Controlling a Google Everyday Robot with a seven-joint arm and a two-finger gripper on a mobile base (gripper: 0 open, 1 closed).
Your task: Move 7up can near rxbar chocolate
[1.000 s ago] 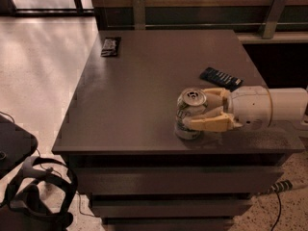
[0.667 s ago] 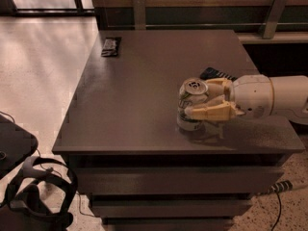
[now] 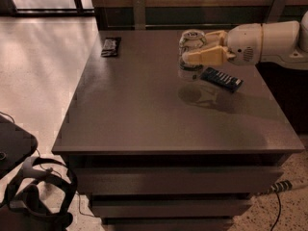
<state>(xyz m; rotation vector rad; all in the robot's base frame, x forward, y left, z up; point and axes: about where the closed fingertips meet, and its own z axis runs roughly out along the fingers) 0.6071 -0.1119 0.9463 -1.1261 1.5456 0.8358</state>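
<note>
The 7up can [image 3: 190, 42], silver-topped with pale sides, is held upright in the air above the dark table [image 3: 144, 114], right of its middle. My gripper [image 3: 202, 52] reaches in from the right on a white arm and is shut on the can, its tan fingers [image 3: 208, 57] wrapped around the can's side. The rxbar chocolate [image 3: 110, 46], a small dark wrapped bar, lies flat near the table's far left corner, well to the left of the can.
A longer dark flat bar with a row of light marks [image 3: 221, 79] lies on the table just below and right of the gripper. A dark headset-like object [image 3: 33, 196] lies on the floor at the lower left. A cable [image 3: 279, 189] runs at the lower right.
The can has been lifted off the table and carried towards the far side, held in my gripper.
</note>
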